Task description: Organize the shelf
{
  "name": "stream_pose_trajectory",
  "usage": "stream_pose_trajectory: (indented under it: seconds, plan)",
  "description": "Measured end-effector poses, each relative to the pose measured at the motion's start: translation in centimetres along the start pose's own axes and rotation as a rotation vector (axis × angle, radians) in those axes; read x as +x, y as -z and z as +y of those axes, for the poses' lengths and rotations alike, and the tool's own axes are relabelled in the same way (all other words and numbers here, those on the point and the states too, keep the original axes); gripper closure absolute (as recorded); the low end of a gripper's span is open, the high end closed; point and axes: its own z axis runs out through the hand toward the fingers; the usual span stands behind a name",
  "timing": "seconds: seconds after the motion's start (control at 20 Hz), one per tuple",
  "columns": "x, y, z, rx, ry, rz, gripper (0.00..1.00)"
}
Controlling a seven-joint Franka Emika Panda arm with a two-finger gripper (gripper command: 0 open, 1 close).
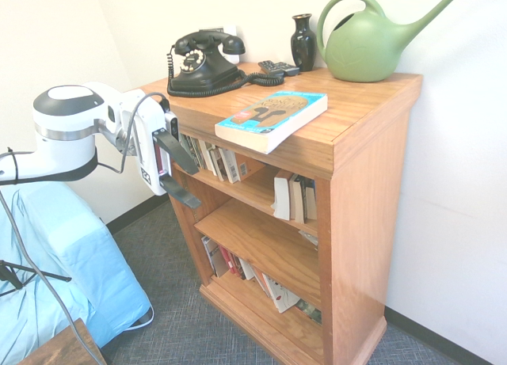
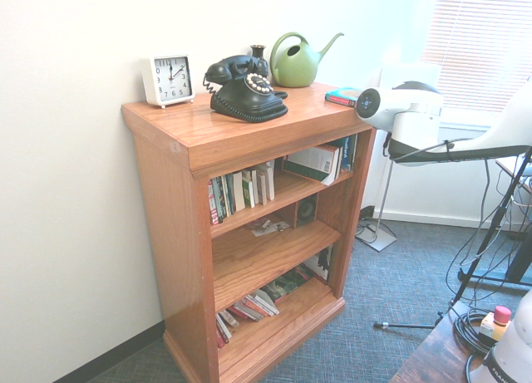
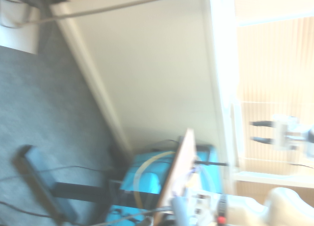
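Observation:
The shelf [image 1: 360,183] of orange-brown wood stands against the white wall, also seen as the shelf [image 2: 179,200] from the other side. A light-blue book [image 1: 272,118] lies flat on its top near the front edge, and shows as the book [image 2: 342,96] at the far end. Upright and leaning books [image 1: 218,161] fill the top tier; others lie slumped in the bottom tier [image 1: 269,286]. My gripper [image 1: 197,188] hangs open and empty just left of the shelf's front corner, level with the top tier. The blurred wrist view shows carpet, wall and window.
On the shelf top stand a black rotary phone [image 1: 204,62], a black vase [image 1: 303,40], a green watering can [image 1: 366,42] and a white clock [image 2: 168,78]. A blue-covered object [image 1: 63,254] sits below the arm. A wooden table corner [image 2: 432,354] is nearby.

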Motion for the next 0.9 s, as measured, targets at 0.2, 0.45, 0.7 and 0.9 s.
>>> stream_pose_trajectory:
  seconds: [0.2, 0.45, 0.7, 0.9]
  plan:
    - [2.1, -0.3, 0.2, -0.108, 0.018, 0.045, 0.00]
    - [3.1, 0.0, -2.2, -0.154, 0.054, 0.097, 0.00]
    - [4.2, -0.7, -4.4, -0.156, 0.060, 0.113, 0.00]
    - [5.4, -1.4, -5.9, -0.138, 0.038, 0.121, 0.00]
